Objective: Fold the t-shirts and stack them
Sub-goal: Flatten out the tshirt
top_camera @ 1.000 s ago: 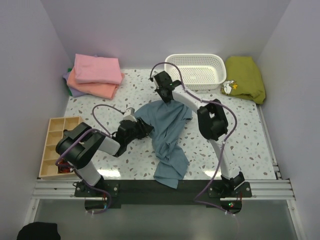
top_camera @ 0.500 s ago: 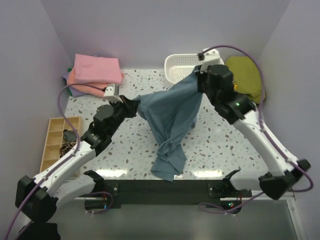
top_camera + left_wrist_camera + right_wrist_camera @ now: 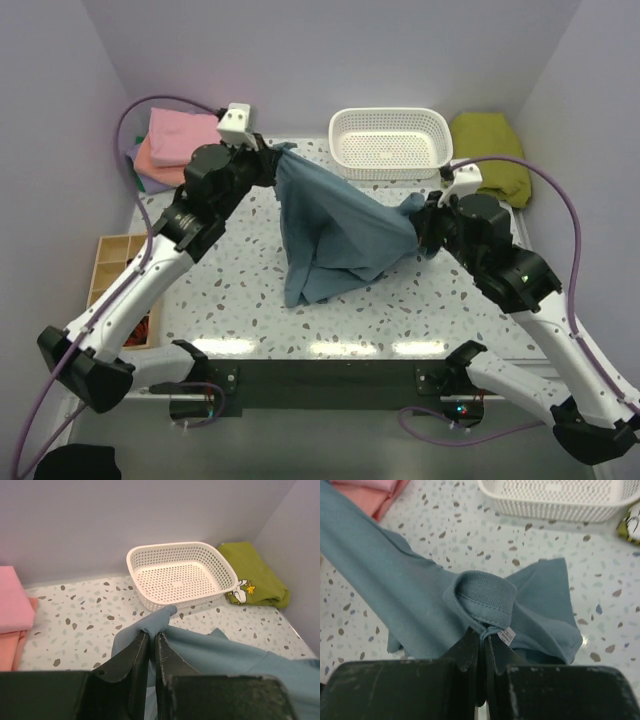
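Blue-grey t-shirt (image 3: 340, 235), clamped in left pincer (image 3: 272, 160) and right pincer (image 3: 418, 225); white basket (image 3: 390, 168) beyond.

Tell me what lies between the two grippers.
The blue-grey t-shirt spans that stretch, pinched at one end by the left gripper and at its collar by the right gripper. The top external view shows it.

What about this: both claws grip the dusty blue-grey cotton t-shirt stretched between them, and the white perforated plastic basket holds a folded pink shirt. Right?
The white perforated plastic basket is empty, as the left wrist view shows. The left claw and right claw do grip the dusty blue-grey cotton t-shirt stretched between them.
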You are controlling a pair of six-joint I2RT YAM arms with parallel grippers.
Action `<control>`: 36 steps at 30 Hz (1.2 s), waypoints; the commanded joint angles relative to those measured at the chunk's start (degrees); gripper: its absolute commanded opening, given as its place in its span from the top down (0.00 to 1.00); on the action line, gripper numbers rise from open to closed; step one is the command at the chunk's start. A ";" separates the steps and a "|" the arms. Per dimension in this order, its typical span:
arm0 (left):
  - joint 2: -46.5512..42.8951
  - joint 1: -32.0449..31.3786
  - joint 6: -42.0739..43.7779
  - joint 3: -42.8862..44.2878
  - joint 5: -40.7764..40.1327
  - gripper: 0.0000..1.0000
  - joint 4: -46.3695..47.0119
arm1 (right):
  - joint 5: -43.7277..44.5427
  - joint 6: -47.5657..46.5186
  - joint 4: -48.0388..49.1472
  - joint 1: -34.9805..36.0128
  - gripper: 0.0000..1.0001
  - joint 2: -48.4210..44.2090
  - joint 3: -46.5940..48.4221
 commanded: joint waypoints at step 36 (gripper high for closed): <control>11.48 1.12 -12.67 -40.38 21.56 0.48 28.56 | -32.93 18.94 -9.53 4.96 0.01 -20.15 -29.92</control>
